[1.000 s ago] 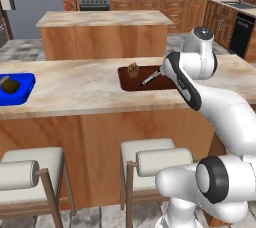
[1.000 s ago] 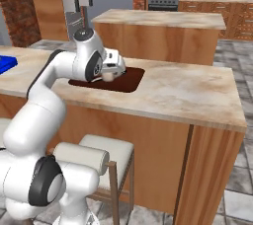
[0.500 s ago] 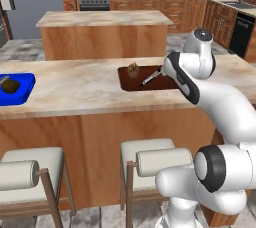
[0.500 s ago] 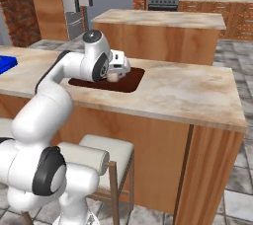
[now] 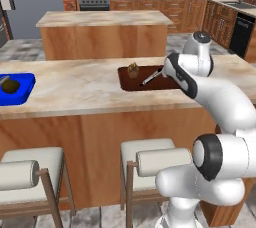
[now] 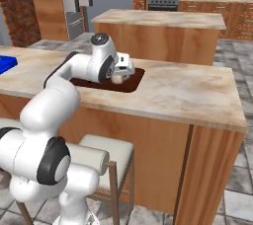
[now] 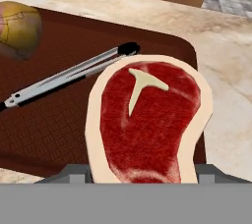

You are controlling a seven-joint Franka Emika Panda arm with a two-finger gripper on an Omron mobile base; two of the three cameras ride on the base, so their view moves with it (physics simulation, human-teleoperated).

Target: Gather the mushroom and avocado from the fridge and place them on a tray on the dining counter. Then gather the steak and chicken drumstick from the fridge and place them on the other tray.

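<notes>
The steak (image 7: 150,122) is seen close up in the hand view, lying roughly flat between the jaws and held by them at its near end, directly over the brown tray (image 7: 59,134). The gripper (image 6: 120,71) is poised over the right part of that tray (image 5: 131,83) on the dining counter (image 5: 80,89). A pair of tongs (image 7: 69,78) lies diagonally across the tray, just left of the steak, and the drumstick (image 7: 17,29) sits in the tray's far left corner.

The step in hand is judged to be the setting down of the steak. It would be done well if the steak were lowered onto the bare right part of the tray, kept apart from the tongs, so that it is not propped on them or left tilted. The rim on the right should also be cleared, since the steak hangs near that edge. The jaws should be opened only once the steak is close to the tray floor, and the hand then lifted straight away, so that nothing is dragged.

The blue tray (image 5: 22,89), with 1 dark item (image 5: 10,86) visible in it, lies well apart at the counter's left end.
</notes>
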